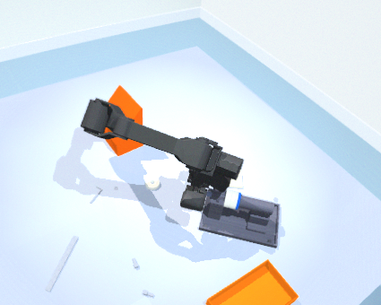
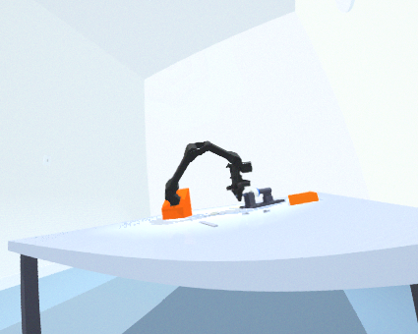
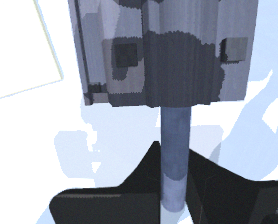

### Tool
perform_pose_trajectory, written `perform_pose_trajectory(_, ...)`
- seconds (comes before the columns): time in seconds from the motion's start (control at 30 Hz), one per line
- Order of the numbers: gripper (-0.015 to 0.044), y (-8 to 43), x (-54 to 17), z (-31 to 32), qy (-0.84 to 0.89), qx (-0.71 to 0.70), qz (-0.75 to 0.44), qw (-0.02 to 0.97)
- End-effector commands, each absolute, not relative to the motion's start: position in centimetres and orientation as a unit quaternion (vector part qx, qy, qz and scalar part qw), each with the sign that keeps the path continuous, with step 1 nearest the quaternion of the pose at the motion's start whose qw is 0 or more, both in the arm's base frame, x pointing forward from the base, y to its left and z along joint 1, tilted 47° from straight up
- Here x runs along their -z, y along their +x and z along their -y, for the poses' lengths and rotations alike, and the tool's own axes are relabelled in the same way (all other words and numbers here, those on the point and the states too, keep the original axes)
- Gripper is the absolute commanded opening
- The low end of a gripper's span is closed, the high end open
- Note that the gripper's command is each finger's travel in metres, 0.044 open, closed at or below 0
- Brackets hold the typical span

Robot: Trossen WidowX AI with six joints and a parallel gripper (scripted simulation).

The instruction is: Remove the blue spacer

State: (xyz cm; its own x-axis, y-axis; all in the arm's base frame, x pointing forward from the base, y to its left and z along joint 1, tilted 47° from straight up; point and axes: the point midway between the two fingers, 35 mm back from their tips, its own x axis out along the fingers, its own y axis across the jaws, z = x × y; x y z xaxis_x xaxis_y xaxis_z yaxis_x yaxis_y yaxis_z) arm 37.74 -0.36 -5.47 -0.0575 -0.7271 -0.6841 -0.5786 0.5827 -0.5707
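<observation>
My gripper is shut on the grey shaft, near its free end. The shaft runs from the near support block. The blue spacer shows as a thin band against the big housing block, still up in line with it. A white spacer section sits beside the blue one, on the gripper's side. All stand above the dark base plate. The arm hides the shaft in the top view; the spacers are out of the wrist view.
A cream ring lies on the table left of the fixture. An orange tray is at the front right. A grey bar and small grey pieces lie at the front left. The arm's orange base is behind.
</observation>
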Motion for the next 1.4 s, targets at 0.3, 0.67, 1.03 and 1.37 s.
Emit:
perform_pose_trajectory(0.3,0.0000,37.58,5.35,0.46,-0.452,0.073,-0.723,0.517)
perform_pose_trajectory(0.67,0.0000,37.48,5.30,0.50,-0.453,0.073,-0.723,0.517)
perform_pose_trajectory(1.03,0.0000,37.38,5.24,0.55,-0.453,0.073,-0.723,0.517)
perform_pose_trajectory(1.37,0.0000,37.28,5.19,0.59,-0.453,0.073,-0.723,0.516)
